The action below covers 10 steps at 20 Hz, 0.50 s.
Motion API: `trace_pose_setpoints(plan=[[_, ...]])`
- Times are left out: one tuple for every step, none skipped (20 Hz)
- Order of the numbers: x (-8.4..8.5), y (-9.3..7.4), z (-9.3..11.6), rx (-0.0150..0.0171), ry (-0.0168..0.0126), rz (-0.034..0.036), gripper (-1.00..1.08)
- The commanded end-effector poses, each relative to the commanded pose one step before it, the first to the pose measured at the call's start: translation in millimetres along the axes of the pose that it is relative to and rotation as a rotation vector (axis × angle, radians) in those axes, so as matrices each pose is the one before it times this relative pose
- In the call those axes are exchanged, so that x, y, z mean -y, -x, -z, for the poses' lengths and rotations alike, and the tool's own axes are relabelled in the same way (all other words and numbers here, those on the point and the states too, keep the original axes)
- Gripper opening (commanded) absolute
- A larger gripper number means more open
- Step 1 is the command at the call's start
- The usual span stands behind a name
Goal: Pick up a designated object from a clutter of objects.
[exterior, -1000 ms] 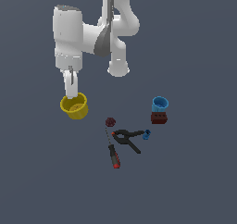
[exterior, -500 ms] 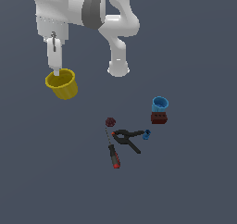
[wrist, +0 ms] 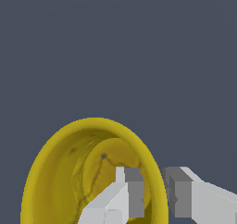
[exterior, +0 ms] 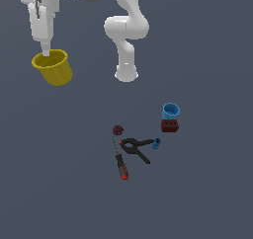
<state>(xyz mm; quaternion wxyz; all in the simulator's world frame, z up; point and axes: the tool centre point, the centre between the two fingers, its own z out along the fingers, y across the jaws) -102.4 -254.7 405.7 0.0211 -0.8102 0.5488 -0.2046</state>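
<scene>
The yellow cup (exterior: 52, 67) hangs in the air at the exterior view's upper left, held by its rim. My gripper (exterior: 46, 52) is shut on that rim, one finger inside the cup and one outside. The wrist view shows the cup (wrist: 60, 172) from above with my gripper (wrist: 155, 193) pinching its wall. The rest of the clutter lies on the floor, far below and to the exterior view's right: the blue cup (exterior: 171, 110), dark red block (exterior: 169, 126), black clamp (exterior: 137, 147), red-black screwdriver (exterior: 121, 163) and tiny dark red lump (exterior: 117, 130).
The arm's white base (exterior: 126, 74) stands on the grey floor (exterior: 207, 193) behind the clutter. A small blue tip (exterior: 156, 144) sits at the clamp's end.
My gripper has risen further and moved toward the exterior view's left, carrying the yellow cup up off the floor. The other items have not moved.
</scene>
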Motion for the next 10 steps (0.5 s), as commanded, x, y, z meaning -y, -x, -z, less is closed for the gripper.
trace_pose_setpoints(plan=[[-1.98,-6.76,13.37,-0.00115,-0.00172,0.00040,-1.00],[-0.46,-1.85,3.87,-0.00028,0.00006,0.00040,-1.00],[-0.56,-1.85,3.30,0.00000,0.00000,0.00000,-1.00],[-0.47,-1.64,2.85,0.00000,0.00000,0.00000,-1.00],[-0.37,-1.41,2.40,0.00000,0.00000,0.00000,-1.00],[-0.11,-1.00,2.06,-0.00036,0.00019,0.00027,-1.00],[-0.21,-0.93,1.51,0.00000,0.00000,0.00000,-1.00],[-0.14,-0.68,1.07,0.00000,0.00000,0.00000,-1.00],[-0.08,-0.41,0.63,0.00000,0.00000,0.00000,-1.00],[-0.03,-0.13,0.21,0.00000,0.00000,0.00000,-1.00]])
